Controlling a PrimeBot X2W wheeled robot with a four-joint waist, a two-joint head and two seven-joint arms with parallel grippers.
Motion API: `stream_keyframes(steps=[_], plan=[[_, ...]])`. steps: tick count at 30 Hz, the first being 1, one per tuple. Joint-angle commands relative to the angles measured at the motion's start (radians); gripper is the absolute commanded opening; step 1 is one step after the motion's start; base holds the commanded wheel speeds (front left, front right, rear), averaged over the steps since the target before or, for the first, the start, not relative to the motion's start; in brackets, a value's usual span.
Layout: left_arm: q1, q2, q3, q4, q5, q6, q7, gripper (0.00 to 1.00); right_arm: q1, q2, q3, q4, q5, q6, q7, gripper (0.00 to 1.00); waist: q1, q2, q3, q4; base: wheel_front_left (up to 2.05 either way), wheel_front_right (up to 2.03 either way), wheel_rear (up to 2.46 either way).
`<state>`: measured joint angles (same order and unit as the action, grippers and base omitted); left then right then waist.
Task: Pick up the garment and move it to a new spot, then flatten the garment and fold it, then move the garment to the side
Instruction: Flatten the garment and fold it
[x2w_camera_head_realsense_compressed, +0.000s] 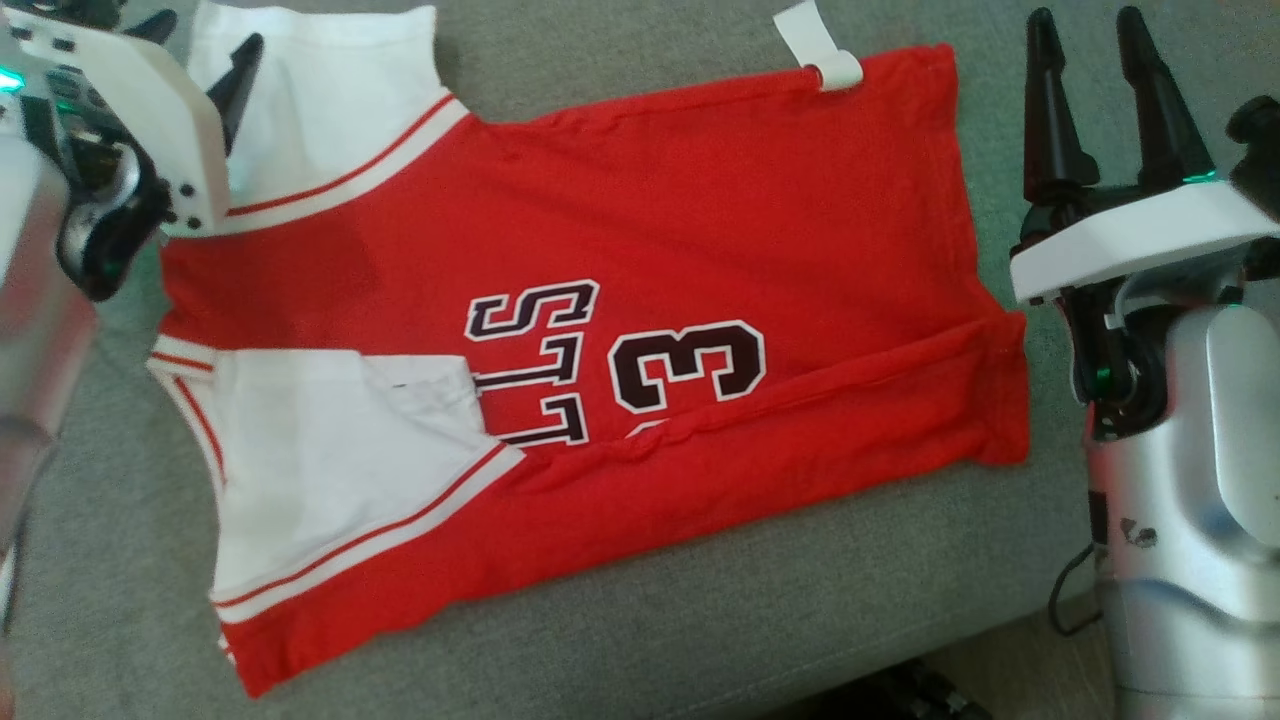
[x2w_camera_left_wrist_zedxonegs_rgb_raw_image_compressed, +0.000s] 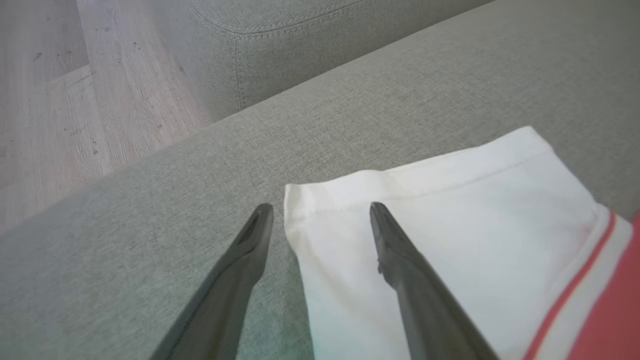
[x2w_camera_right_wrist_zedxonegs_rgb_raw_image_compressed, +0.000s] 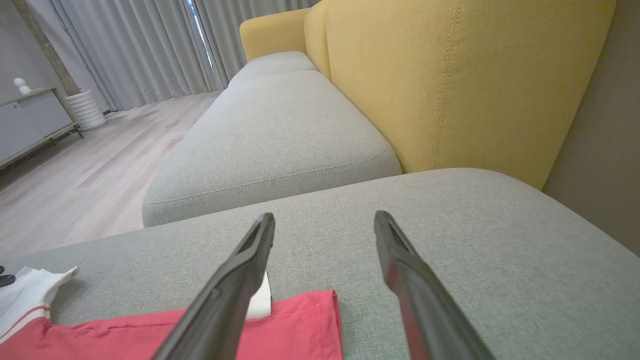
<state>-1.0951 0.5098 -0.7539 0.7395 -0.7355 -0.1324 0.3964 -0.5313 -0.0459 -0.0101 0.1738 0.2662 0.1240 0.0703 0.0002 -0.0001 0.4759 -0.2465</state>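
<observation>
The garment (x2w_camera_head_realsense_compressed: 620, 250) is a red jersey with white sleeves, dark lettering and a "3", lying spread on a grey sofa cushion (x2w_camera_head_realsense_compressed: 700, 600), its near long edge folded over. My left gripper (x2w_camera_head_realsense_compressed: 200, 50) hovers open at the upper left over the far white sleeve (x2w_camera_left_wrist_zedxonegs_rgb_raw_image_compressed: 450, 230), one finger on each side of the sleeve's corner. My right gripper (x2w_camera_head_realsense_compressed: 1090, 40) stands open to the right of the jersey's hem, above bare cushion, with the hem corner (x2w_camera_right_wrist_zedxonegs_rgb_raw_image_compressed: 300, 325) just below its left finger.
A white tag (x2w_camera_head_realsense_compressed: 815, 45) sticks out past the jersey's far edge. The cushion's front edge (x2w_camera_head_realsense_compressed: 900, 670) runs along the lower right, with a cable beside my right arm. Yellow sofa backrest (x2w_camera_right_wrist_zedxonegs_rgb_raw_image_compressed: 450, 75) and wood floor (x2w_camera_right_wrist_zedxonegs_rgb_raw_image_compressed: 75, 190) lie beyond.
</observation>
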Motion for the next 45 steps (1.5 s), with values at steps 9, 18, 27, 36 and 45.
stream_keyframes(steps=[9,18,27,36,45], plan=[[-0.115,0.069,-0.04,0.055,-0.047,0.002,0.006,1.0,-0.023,-0.004,0.024,-0.051,0.01,0.007,-0.006,1.0,-0.0002,0.0001,0.043,-0.024,0.0,0.0,0.0],[-0.138,0.07,-0.09,0.092,-0.13,0.002,0.084,1.0,-0.022,-0.004,0.018,-0.063,0.009,0.007,-0.005,1.0,-0.0002,0.0001,0.054,-0.03,0.0,0.0,0.0],[-0.153,0.059,-0.122,0.075,-0.198,0.002,0.071,0.0,-0.026,-0.004,-0.001,-0.066,-0.008,0.007,0.003,1.0,-0.0002,0.0001,0.042,-0.011,0.0,0.0,0.0],[-0.154,0.019,-0.148,0.002,-0.172,0.002,-0.18,0.0,-0.046,-0.036,-0.028,-0.046,-0.035,0.007,0.058,1.0,-0.0002,0.0001,-0.024,0.066,0.0,0.0,0.0],[-0.093,-0.008,-0.202,-0.15,-0.099,0.014,-0.347,0.0,-0.056,-0.154,-0.015,0.089,-0.012,0.007,0.185,1.0,-0.0002,0.0001,-0.087,0.181,0.0,0.0,0.0]])
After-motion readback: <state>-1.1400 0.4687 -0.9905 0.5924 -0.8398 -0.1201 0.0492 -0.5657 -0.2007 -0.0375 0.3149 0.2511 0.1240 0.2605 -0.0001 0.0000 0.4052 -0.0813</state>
